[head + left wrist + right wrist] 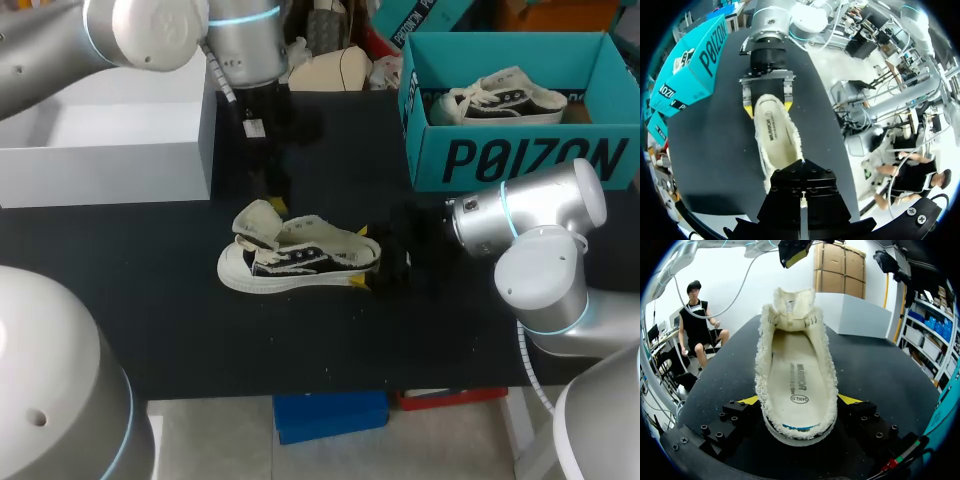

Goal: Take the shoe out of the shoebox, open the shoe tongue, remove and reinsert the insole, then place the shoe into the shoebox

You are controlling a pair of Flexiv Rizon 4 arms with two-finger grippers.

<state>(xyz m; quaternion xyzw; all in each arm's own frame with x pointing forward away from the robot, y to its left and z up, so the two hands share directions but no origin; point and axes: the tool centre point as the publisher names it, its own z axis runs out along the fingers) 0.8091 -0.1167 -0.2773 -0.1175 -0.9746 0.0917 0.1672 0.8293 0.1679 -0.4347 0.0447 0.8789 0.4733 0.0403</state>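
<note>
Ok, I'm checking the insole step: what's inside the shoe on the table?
The insole lies flat inside the shoe, print up; its toe end is hidden under the raised tongue.

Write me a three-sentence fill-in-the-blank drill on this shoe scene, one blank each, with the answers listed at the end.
1. The right gripper is shut on the ____ of the shoe.
2. The insole lies ____ that shoe.
3. A second shoe lies in the ____ shoebox.
Missing words: heel; inside; teal.
</note>
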